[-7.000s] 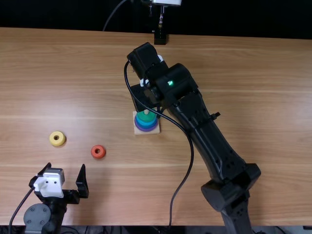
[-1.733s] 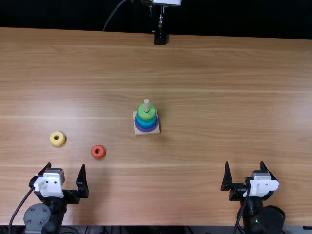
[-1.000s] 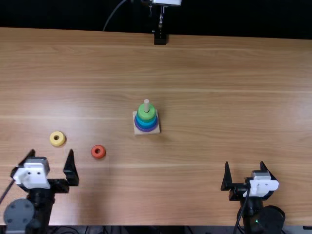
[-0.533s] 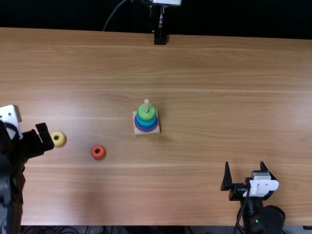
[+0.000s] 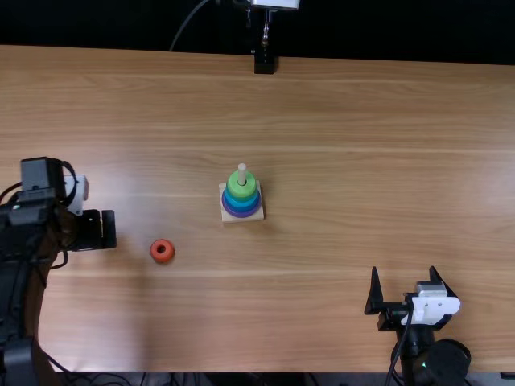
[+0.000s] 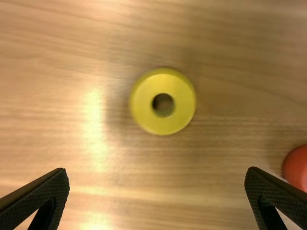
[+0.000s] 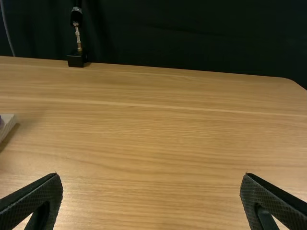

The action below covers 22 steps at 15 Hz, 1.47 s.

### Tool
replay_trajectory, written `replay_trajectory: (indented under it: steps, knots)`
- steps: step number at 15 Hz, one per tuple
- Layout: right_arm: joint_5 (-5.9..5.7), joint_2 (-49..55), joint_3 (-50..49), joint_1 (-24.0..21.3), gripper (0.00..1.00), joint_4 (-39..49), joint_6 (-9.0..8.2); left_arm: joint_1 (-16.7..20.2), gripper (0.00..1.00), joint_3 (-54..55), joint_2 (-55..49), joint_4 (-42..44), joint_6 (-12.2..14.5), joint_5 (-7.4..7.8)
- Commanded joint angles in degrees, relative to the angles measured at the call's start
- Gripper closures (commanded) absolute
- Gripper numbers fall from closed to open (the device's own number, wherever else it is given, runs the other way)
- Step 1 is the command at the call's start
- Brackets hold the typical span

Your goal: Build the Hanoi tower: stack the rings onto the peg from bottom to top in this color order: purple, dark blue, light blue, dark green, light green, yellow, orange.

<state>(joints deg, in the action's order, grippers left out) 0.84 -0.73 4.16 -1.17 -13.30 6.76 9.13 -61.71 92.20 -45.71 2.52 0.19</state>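
**Left gripper positioned over the yellow ring, ready for grasping**

The left gripper [image 6: 157, 177] stands between eight and nine o'clock from the peg [image 5: 241, 175], its fingers spread and holding nothing. The yellow ring [image 6: 143, 103] lies flat on the tabletop [image 5: 338, 145] near those fingers, apart from both. The orange ring [image 5: 162, 258] rests at eight o'clock from the peg. On the square base [image 5: 258, 216], the stack rises from the purple ring [image 5: 241, 215] to the light green ring [image 5: 232, 190] at its top, with bare peg above. The right gripper [image 5: 404, 277] is at four o'clock, also spread and empty.

Yellow appears to be the step in hand, with orange to follow. The ring is probably light and stiff, hardly fragile, and its smooth, curved wall may slip if pinched off-centre. The best hold is across the full width, one finger on each side of the outer wall and level with the hole, leaving the hole free for the peg. A tilted grip could make the ring catch on the peg's tip; moderate pressure should suffice.
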Motion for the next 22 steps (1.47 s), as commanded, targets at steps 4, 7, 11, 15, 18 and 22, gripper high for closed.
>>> replay_trajectory:
  steps: [4, 7, 11, 15, 18, 22]
  knots:
    - [0.32, 0.73, -3.2, -0.32, 0.0, -3.95, 0.09, -2.71, 0.0, -1.83, 8.52, 6.8, 2.64, -1.45]
    - [0.32, 0.73, -3.28, -0.32, 0.0, -3.95, 0.09, -2.8, 0.0, -4.73, 10.8, 9.12, 2.64, -1.24]
    - [0.32, 0.73, -3.2, -0.32, 0.0, -3.95, 0.09, -2.8, 0.0, -5.0, 12.56, 9.12, 2.54, -1.14]
    - [0.32, 0.73, -3.2, -0.32, 0.0, -3.95, 0.09, -2.8, 0.0, -4.91, 14.23, 9.01, 2.54, -1.14]
    - [0.32, 0.73, -3.2, -0.32, 0.0, -3.95, 0.09, -2.8, 0.0, -4.91, 14.85, 8.91, 2.43, -1.03]
    - [0.32, 0.73, -3.2, -0.32, 0.0, -3.95, 0.09, -2.8, 0.16, -4.82, 14.67, 8.38, 2.54, 0.45]
